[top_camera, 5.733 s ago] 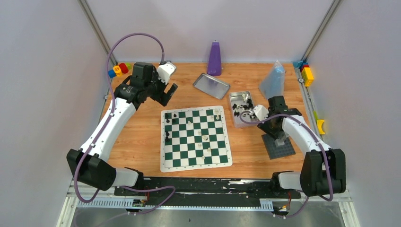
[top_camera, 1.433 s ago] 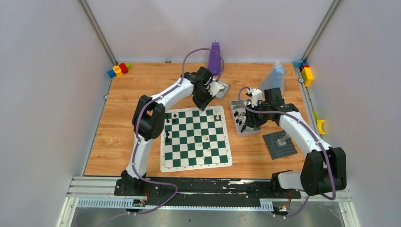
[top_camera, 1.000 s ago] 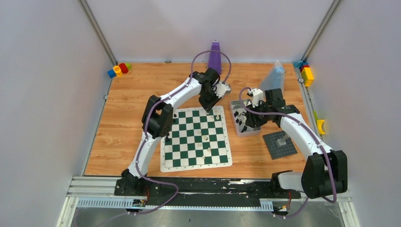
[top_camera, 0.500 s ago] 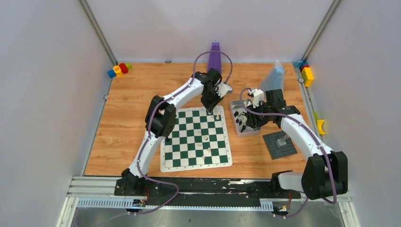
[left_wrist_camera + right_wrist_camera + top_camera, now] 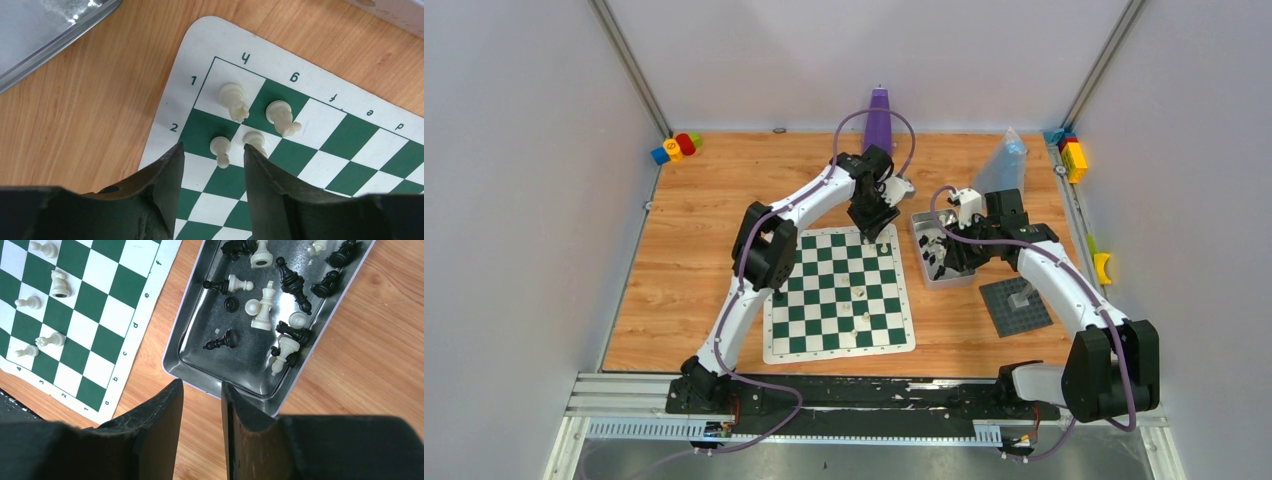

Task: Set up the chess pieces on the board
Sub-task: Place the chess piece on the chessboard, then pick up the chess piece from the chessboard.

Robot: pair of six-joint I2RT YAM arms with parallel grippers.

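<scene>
The board [image 5: 824, 335] lies flat in the middle of the wooden table [image 5: 694, 250], nearer the table's near edge than its far one. The left gripper [image 5: 212, 149] hangs low over the board's far right corner, its fingers [image 5: 167, 175] standing well apart with nothing gripped. A cream-white pawn [image 5: 220, 148] stands on its square just past the tips, clear of both. Three more cream-white pieces [image 5: 280, 115] stand next to it, so the four fill the corner's block of squares. A flat metal tray [image 5: 45, 30] lies on the table just beyond that corner. The right gripper [image 5: 201, 386] hovers above the near end of an open metal tin [image 5: 245, 357] that sits just off the board's right edge. Its fingers are parted only a little and hold nothing — the tin's rim and bare wood show through the gap. In the tin lie the other chess pieces [image 5: 265, 305], black and cream-white jumbled together. A purple cone [image 5: 879, 120] stands at the table's far edge, and a dark grey baseplate [image 5: 1016, 305] lies toward its right edge.
</scene>
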